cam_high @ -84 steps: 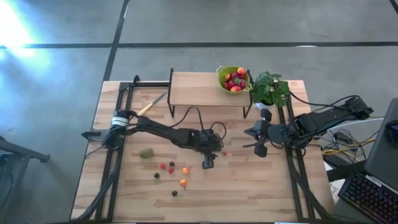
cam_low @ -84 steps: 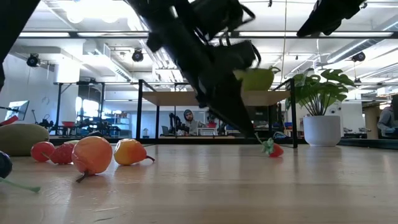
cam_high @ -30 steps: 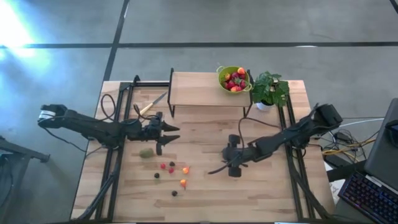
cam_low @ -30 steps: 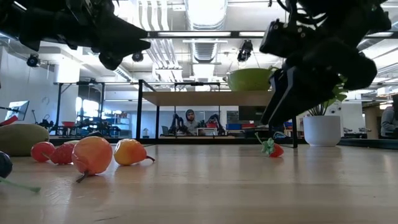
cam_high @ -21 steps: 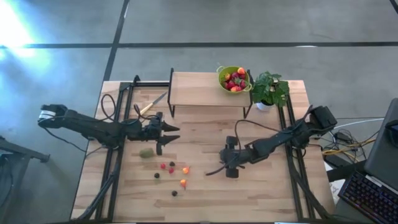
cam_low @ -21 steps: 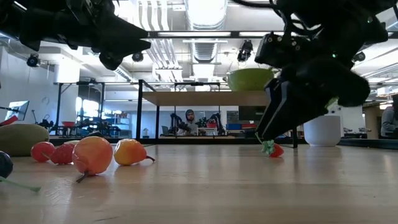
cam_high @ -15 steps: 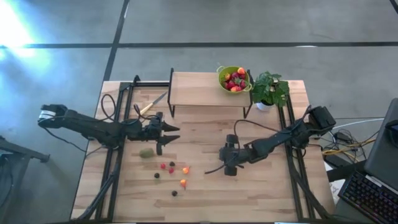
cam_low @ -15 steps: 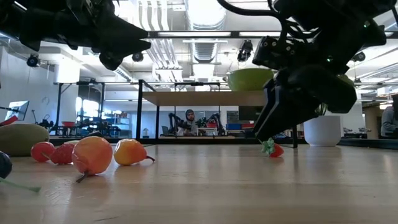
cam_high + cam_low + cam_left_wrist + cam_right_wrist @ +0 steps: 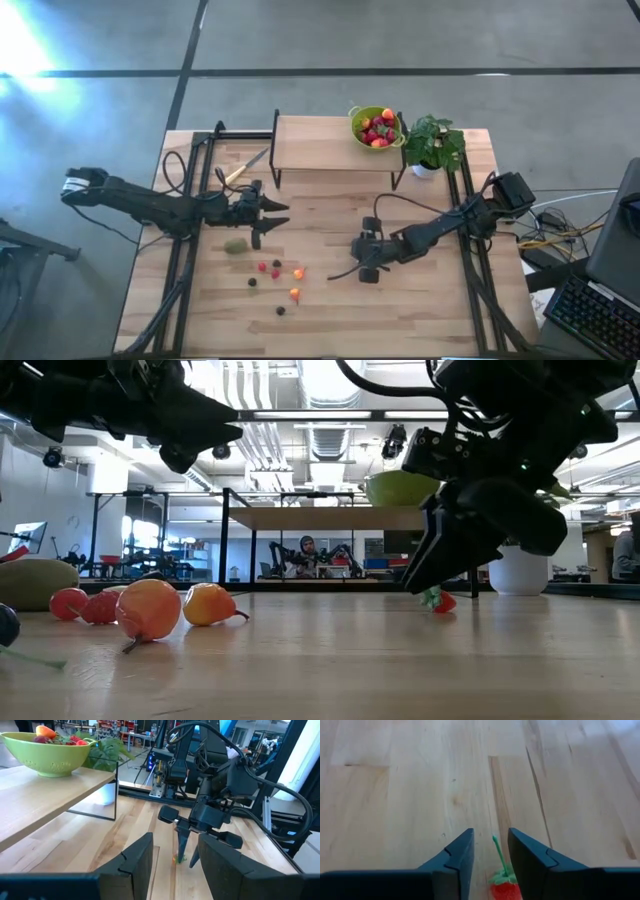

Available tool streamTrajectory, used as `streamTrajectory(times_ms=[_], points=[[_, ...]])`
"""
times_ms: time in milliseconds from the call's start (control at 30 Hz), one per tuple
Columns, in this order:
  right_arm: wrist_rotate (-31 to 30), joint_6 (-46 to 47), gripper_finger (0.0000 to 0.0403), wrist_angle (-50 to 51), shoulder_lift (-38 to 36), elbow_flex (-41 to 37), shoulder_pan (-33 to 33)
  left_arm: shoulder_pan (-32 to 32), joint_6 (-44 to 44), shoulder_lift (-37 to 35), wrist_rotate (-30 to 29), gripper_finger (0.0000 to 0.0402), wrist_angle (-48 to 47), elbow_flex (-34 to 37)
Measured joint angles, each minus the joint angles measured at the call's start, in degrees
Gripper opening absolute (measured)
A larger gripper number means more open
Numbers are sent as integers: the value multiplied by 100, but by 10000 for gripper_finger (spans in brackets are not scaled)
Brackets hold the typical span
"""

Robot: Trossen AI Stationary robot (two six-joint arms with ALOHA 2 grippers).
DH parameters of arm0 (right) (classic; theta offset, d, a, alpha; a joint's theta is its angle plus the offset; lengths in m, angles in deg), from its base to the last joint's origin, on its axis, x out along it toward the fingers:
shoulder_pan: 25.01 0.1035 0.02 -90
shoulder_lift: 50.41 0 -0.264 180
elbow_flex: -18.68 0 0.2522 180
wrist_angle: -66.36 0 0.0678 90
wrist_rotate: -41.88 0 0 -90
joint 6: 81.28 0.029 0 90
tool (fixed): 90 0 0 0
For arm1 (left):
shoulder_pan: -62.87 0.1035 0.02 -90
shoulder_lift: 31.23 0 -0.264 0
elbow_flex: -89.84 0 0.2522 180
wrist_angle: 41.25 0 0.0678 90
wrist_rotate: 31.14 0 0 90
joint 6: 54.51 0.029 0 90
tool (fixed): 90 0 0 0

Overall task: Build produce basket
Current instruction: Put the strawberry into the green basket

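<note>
The lime-green produce basket [image 9: 376, 126] holds several red and orange fruits and stands on a wooden shelf [image 9: 330, 143] at the table's far side. Loose produce lies near the table's front left: a brownish-green oval fruit [image 9: 236, 245] and several small berries [image 9: 275, 270]. One small red fruit with a green stem [image 9: 503, 889] lies mid-table. My right gripper [image 9: 490, 850] slants down over it, open, one finger on each side of the stem [image 9: 497, 852]. My left gripper [image 9: 175, 845] hovers open and level above the table's left half [image 9: 270, 215]. My right gripper slants down from the table's right with its fingers on either side of the red fruit's green stem [image 9: 498, 856]. The fruit rests on the table. Whether a finger touches the fruit I cannot tell; the right finger [image 9: 530, 865] hides its side.
A potted plant [image 9: 433, 143] stands right of the basket. A yellow-handled knife [image 9: 245, 167] lies left of the shelf. Black rails [image 9: 190, 240] run along both table sides. Bare wood lies between the berries and the red fruit [image 9: 437, 600].
My right gripper has gone a little toward the table's left edge and down, onto the small red fruit, which has stayed where it lay.
</note>
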Motion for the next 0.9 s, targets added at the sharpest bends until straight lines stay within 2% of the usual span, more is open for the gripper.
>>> streamTrajectory(times_ms=[433, 900], points=[[-28, -39, 15, -5, -9, 0, 0, 2, -2, 0, -2, 163, -4, 0], [-33, -95, 9, 76, -181, 104, -23, 0, -20, 0, 0, 163, -2, 0]])
